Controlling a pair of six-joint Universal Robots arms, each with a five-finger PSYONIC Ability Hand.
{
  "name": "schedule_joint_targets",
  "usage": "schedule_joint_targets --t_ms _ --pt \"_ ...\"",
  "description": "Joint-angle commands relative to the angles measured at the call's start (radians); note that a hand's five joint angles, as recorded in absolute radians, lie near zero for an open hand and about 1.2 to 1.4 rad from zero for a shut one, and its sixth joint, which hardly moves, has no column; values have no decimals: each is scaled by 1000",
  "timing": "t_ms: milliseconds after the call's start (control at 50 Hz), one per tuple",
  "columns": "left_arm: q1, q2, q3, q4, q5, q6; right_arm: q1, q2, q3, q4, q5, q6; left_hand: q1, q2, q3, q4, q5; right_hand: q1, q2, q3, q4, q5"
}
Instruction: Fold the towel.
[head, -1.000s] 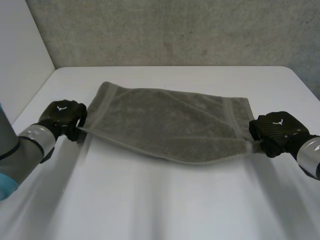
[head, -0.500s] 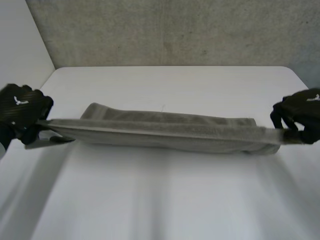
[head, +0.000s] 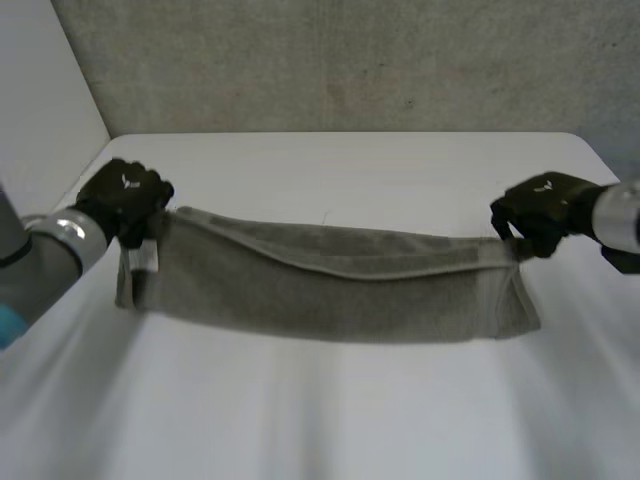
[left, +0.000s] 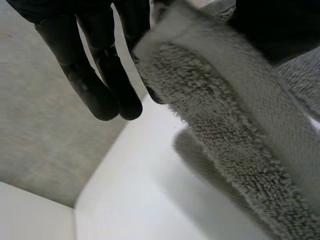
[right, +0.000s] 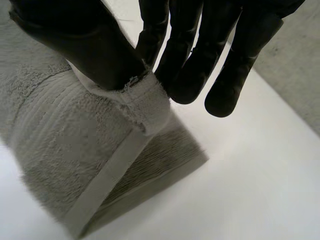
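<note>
A grey towel (head: 330, 285) hangs stretched between my two hands, doubled over lengthwise, its lower fold resting on the white table (head: 330, 160). My left hand (head: 125, 200) is shut on the towel's left end, thumb and fingers pinching the thick pile of the towel (left: 225, 110) in the left wrist view. My right hand (head: 540, 212) is shut on the right end; in the right wrist view its thumb presses the hemmed corner of the towel (right: 145, 102) against the fingers (right: 185, 60), with the rest of the cloth drooping below.
A rough grey wall (head: 350, 60) stands behind the table's far edge. A pale side wall (head: 40, 90) rises at the left. Bare table lies in front of and behind the towel.
Both hands have lifted the towel's near edge and carried it away from me over the far part. The towel went from lying spread out to hanging doubled between the hands.
</note>
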Motion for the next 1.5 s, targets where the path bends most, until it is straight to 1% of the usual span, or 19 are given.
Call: schedule_joint_targets --t_ms 20,100,140,180,220,260,320,400,440,460,540,560,660,820,880,1100,1240,1420,1500 --pt "-45 -35 276 -18 -59 -94 112 45 -251 -121 97 110 1 -120 -153 -128 -280 83 60 62 55 38" --pt "-48 -20 473 -9 -79 -233 133 -1 -274 -322 131 213 1 -120 -153 -128 -280 83 60 62 55 38" --pt "-50 -14 534 8 -102 -304 150 -126 -204 -591 171 306 1 -120 -153 -128 -280 83 60 62 55 38" --pt "-47 -2 578 54 -141 -390 147 -192 -143 -730 200 340 1 -120 -153 -128 -280 83 60 62 55 38" --pt "-31 49 615 163 -197 -570 147 -246 -98 -835 218 368 1 -120 -153 -128 -280 83 60 62 55 38" --pt "-22 64 619 197 -197 -644 153 -296 -67 -871 221 384 1 -120 -153 -128 -280 83 60 62 55 38" --pt "7 70 601 171 -168 -703 144 -308 -78 -759 183 390 1 -120 -153 -128 -280 83 60 62 55 38" --pt "24 40 531 71 -79 -693 147 -254 -87 -562 67 368 1 -120 -153 -128 -280 83 60 62 55 38" --pt "32 26 431 -14 61 -645 147 -242 -76 -520 38 344 1 -120 -153 -128 -280 83 60 62 55 38" --pt "32 26 431 -15 62 -644 149 -234 -57 -488 19 312 1 -120 -153 -128 -280 83 60 62 55 38" --pt "47 26 221 -29 197 -472 149 -217 13 -449 -2 233 1 -120 -153 -128 -280 83 60 62 55 38" --pt "47 26 221 -28 197 -471 150 -211 45 -437 -4 188 1 -120 -153 -128 -280 83 60 62 55 38" --pt "95 27 -15 -21 218 -199 144 -204 172 -399 1 71 1 -120 -153 -128 -280 83 60 62 55 38" --pt "124 35 -216 -24 218 10 111 -194 367 -403 1 11 1 -120 -153 -128 -280 83 60 62 55 38" --pt "141 47 -244 -30 218 23 81 -223 408 -402 2 12 1 -120 -153 -128 -280 83 60 62 55 38" --pt "193 394 -398 -42 267 14 -1 -522 522 -364 -6 32 1 -120 -153 -128 -280 83 60 62 55 38" --pt "240 647 -414 -67 292 -76 -55 -661 493 -261 -18 63 1 -120 -153 -128 -280 83 60 62 55 38" --pt "266 681 -424 -61 321 -126 -110 -690 447 -167 -111 54 1 -120 -153 -128 -280 83 60 62 55 38" --pt "269 605 -443 -56 321 -121 -123 -658 459 -169 -118 51 1 -120 -153 -128 -280 83 60 62 55 38"
